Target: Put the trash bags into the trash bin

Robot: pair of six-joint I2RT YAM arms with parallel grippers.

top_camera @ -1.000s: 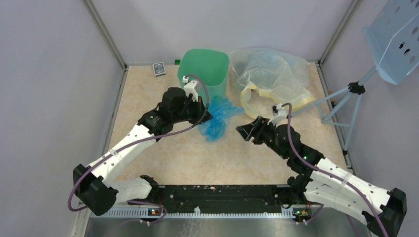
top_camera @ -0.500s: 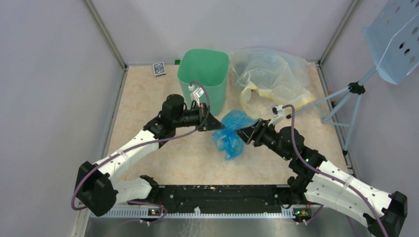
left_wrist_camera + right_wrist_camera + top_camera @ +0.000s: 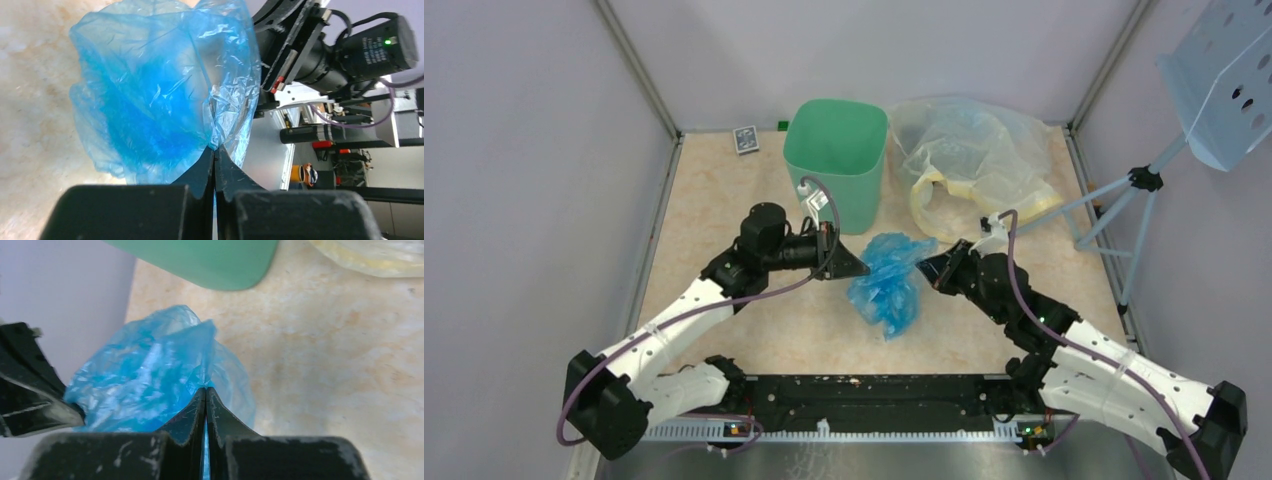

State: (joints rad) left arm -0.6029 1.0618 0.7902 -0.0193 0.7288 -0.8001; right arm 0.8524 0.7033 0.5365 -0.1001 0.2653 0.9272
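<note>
A crumpled translucent blue trash bag (image 3: 887,283) hangs between my two grippers, in front of the mint-green trash bin (image 3: 837,160). My left gripper (image 3: 864,268) is shut on the bag's left edge. In the left wrist view its jaws pinch the blue film (image 3: 165,95) at their tips (image 3: 214,149). My right gripper (image 3: 921,265) is shut on the bag's right edge. The right wrist view has blue plastic (image 3: 145,380) caught between its closed tips (image 3: 206,388), with the bin's base (image 3: 210,262) at the top.
A larger clear yellowish plastic bag (image 3: 969,160) lies right of the bin. A pale-blue perforated panel (image 3: 1224,80) on a tripod stands at the far right. A small dark card box (image 3: 745,139) sits by the back wall, left of the bin.
The left gripper carried the bag away from the bin toward the table's middle. The right gripper stayed nearly in place and closed on the bag's right edge.
</note>
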